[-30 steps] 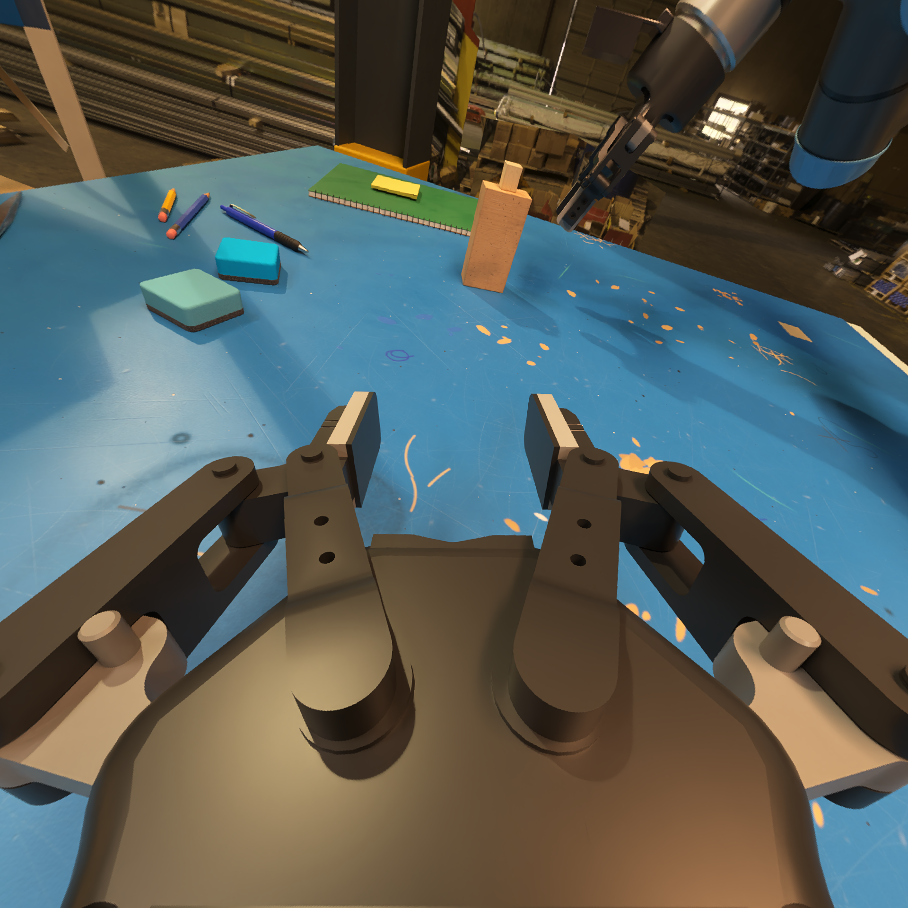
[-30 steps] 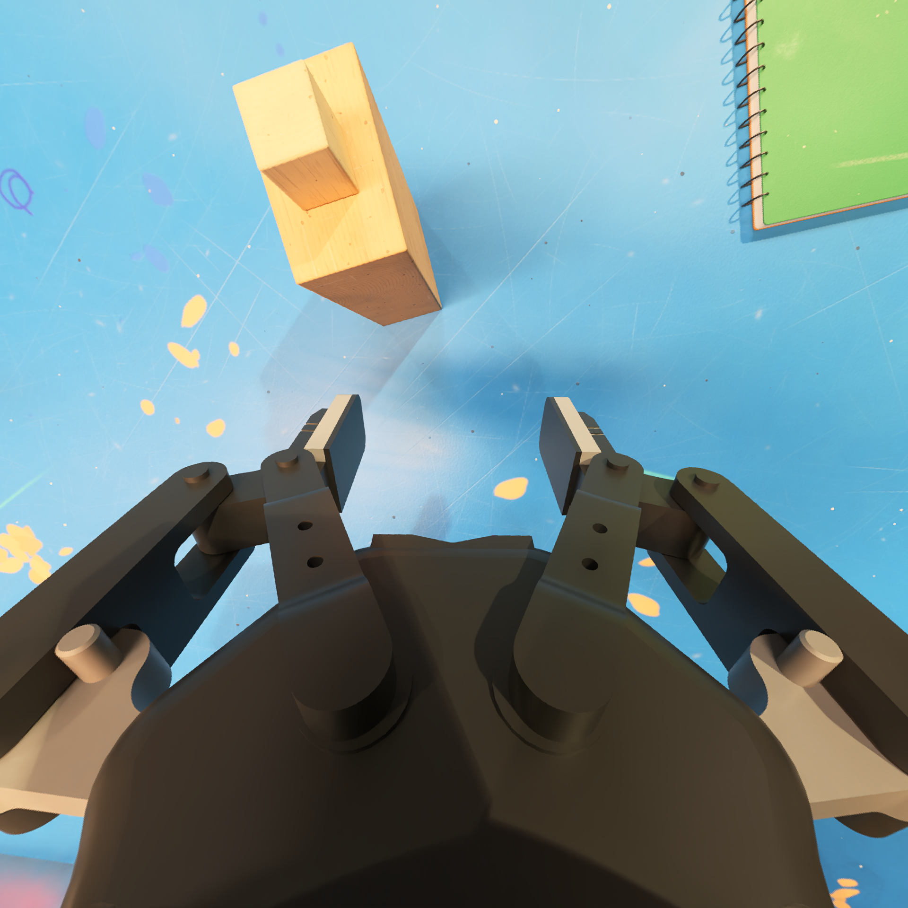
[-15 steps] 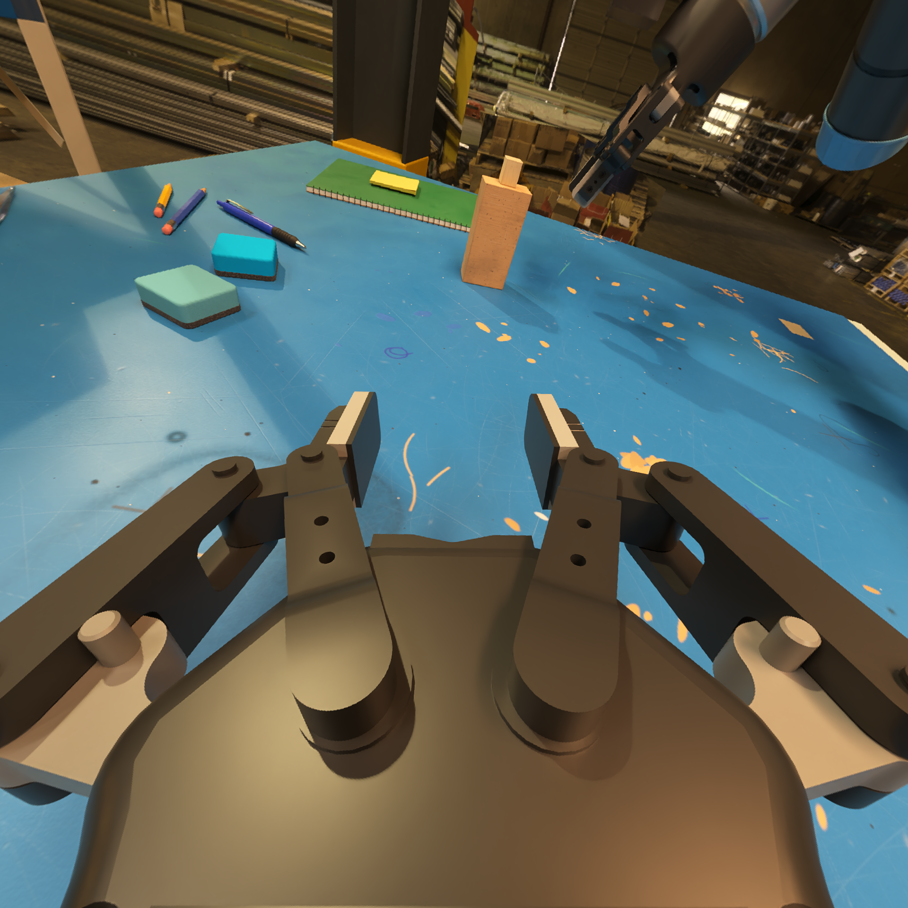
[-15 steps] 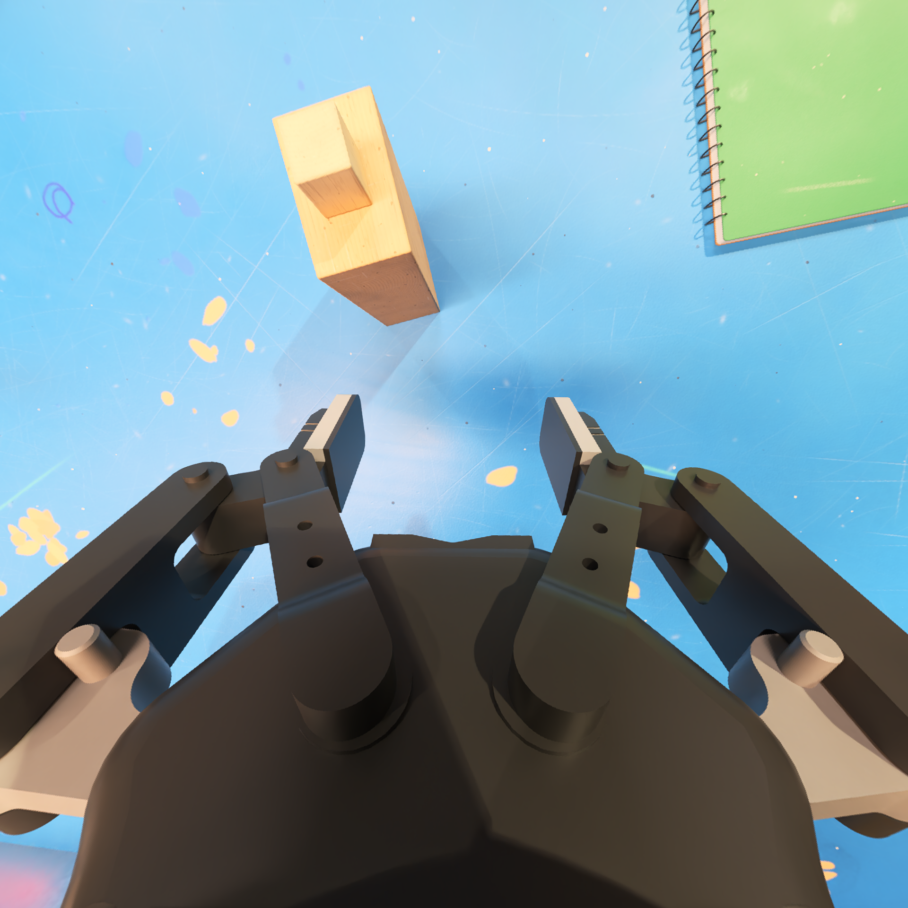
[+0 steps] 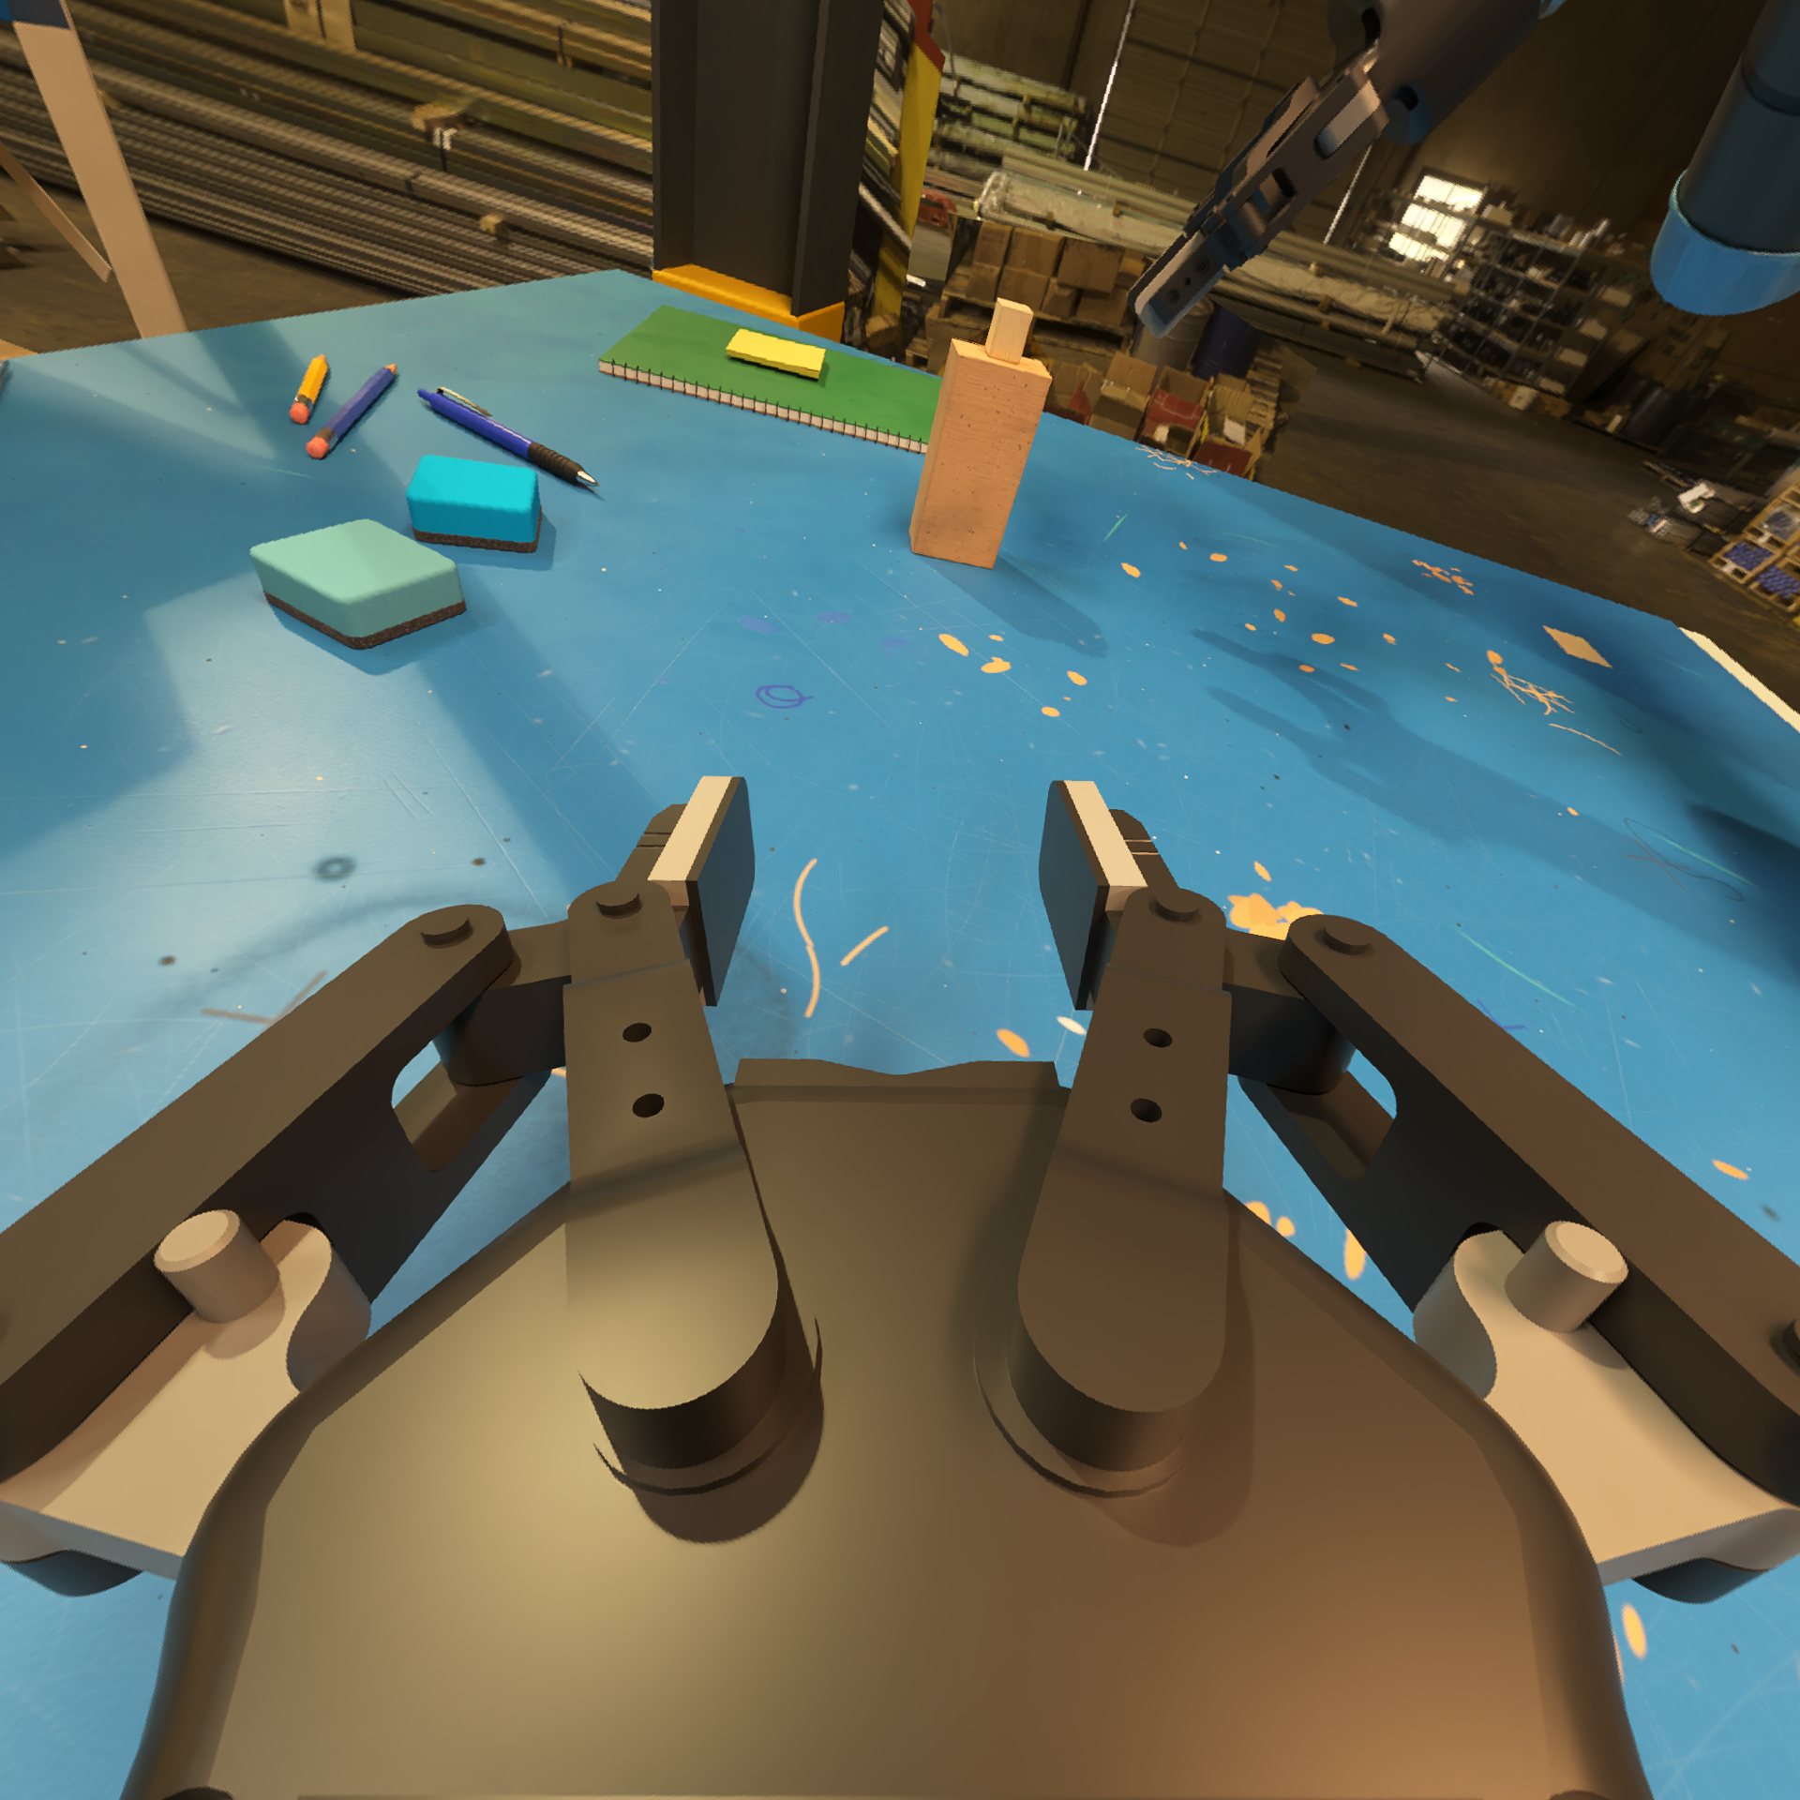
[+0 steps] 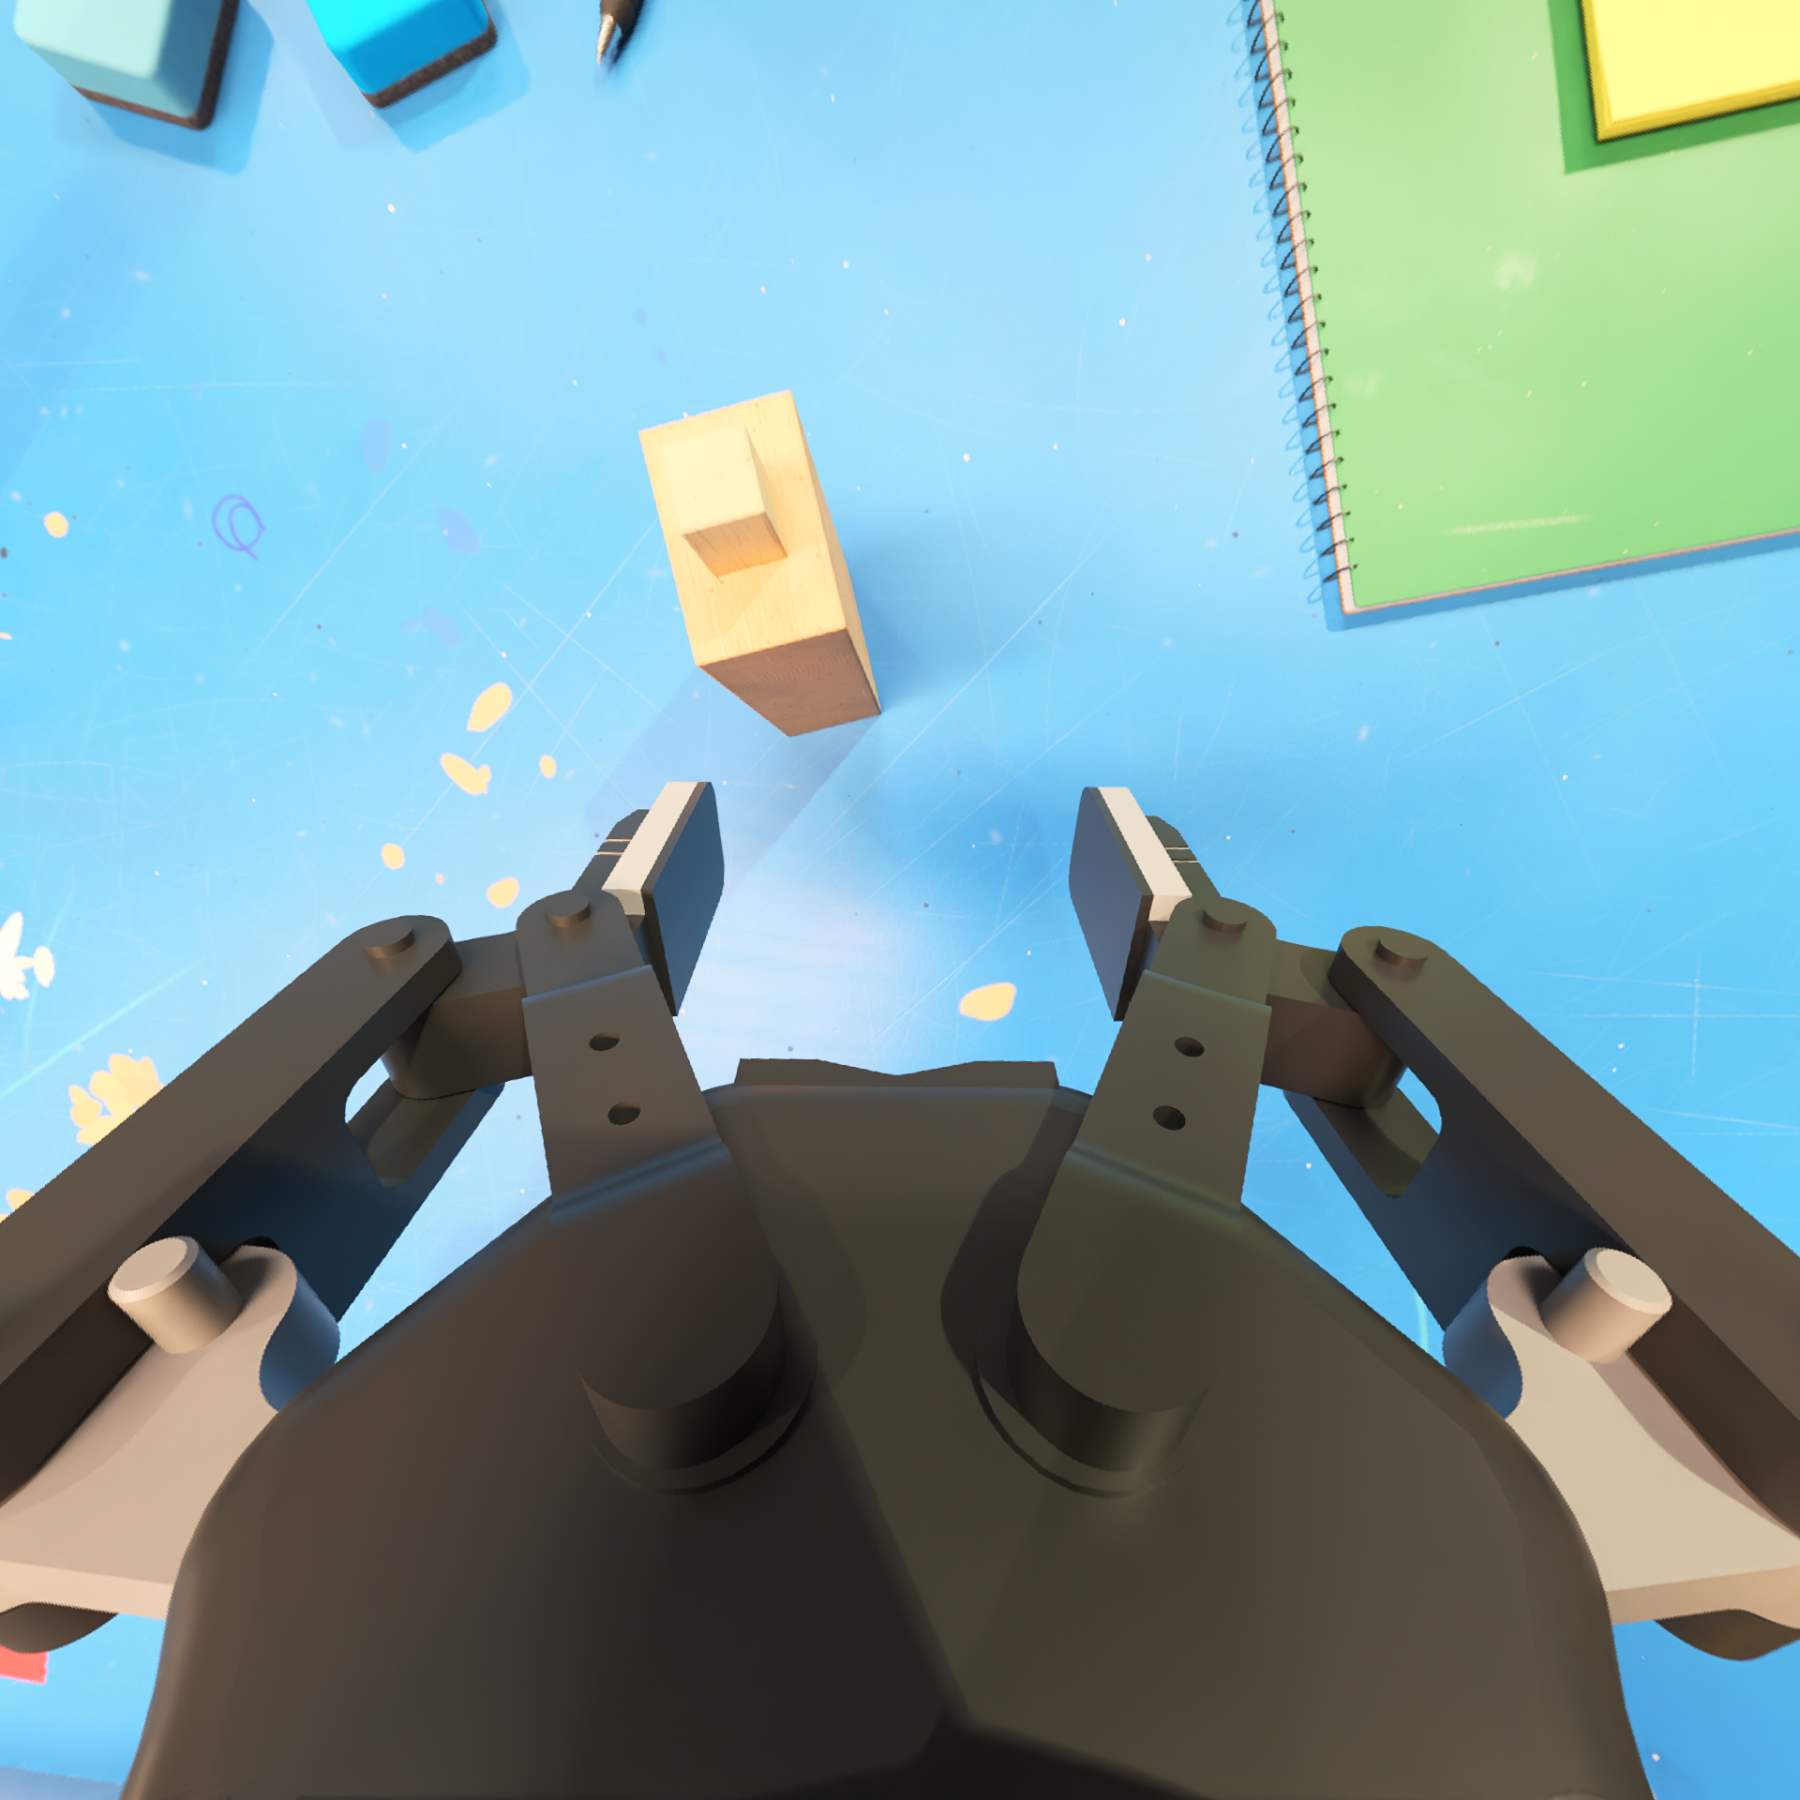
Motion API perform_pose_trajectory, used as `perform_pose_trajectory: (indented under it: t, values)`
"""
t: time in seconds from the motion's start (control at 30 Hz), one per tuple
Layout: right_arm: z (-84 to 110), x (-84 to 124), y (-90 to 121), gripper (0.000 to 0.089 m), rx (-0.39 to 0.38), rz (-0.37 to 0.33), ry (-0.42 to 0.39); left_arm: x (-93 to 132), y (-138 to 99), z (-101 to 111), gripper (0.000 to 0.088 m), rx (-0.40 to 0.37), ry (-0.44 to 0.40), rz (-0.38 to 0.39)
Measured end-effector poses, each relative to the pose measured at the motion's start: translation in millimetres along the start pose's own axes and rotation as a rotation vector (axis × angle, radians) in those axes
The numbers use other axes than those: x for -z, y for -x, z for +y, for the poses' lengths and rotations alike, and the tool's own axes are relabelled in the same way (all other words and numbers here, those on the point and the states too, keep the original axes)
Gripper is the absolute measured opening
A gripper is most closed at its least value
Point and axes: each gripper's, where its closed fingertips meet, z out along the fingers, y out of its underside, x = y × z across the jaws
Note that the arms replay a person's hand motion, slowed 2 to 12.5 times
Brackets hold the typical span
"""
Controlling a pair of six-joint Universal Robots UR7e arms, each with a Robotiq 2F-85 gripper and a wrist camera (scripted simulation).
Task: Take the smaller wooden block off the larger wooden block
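A tall larger wooden block (image 5: 977, 458) stands upright on the blue table (image 5: 682, 682), with the smaller wooden block (image 5: 1008, 329) on its top. In the right wrist view I look down on the larger block (image 6: 779, 604) and the smaller block (image 6: 726, 502) on it. My right gripper (image 6: 896, 877) is open and empty, high above the table, with the blocks ahead and left of its fingertips. It also shows in the left wrist view (image 5: 1183, 278), up and right of the blocks. My left gripper (image 5: 896, 877) is open and empty, low over the table's near part.
A green spiral notebook (image 5: 779, 390) with a yellow pad (image 5: 776, 351) lies behind the blocks; it also shows in the right wrist view (image 6: 1558, 341). Two erasers (image 5: 360, 580) (image 5: 474, 499), a pen (image 5: 506, 438) and two pencils (image 5: 351, 409) lie at the left.
My right gripper has risen well above the blocks, which now look smaller and more centred in its view. The left gripper has moved slightly. Both grippers stay open.
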Motion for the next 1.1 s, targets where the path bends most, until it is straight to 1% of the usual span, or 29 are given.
perform_pose_trajectory:
  t: [0.3, 0.57, 0.87, 1.1]
  values:
    - [-18.5, 5, 6, 0.0638, 0.037, -0.003, -0.059, -2, -1, 1, 0.0533, -0.003, 0.008, 0.002]
    - [-33.7, 5, 7, 0.0640, 0.080, 0.026, -0.090, -4, -2, 3, 0.0534, -0.006, 0.015, 0.003]
    - [-45.1, -1, 6, 0.0646, 0.126, 0.065, -0.082, -5, -2, 4, 0.0535, -0.008, 0.020, 0.003]
    - [-49.9, -10, 5, 0.0665, 0.142, 0.068, -0.051, -6, -2, 4, 0.0536, -0.009, 0.023, 0.002]
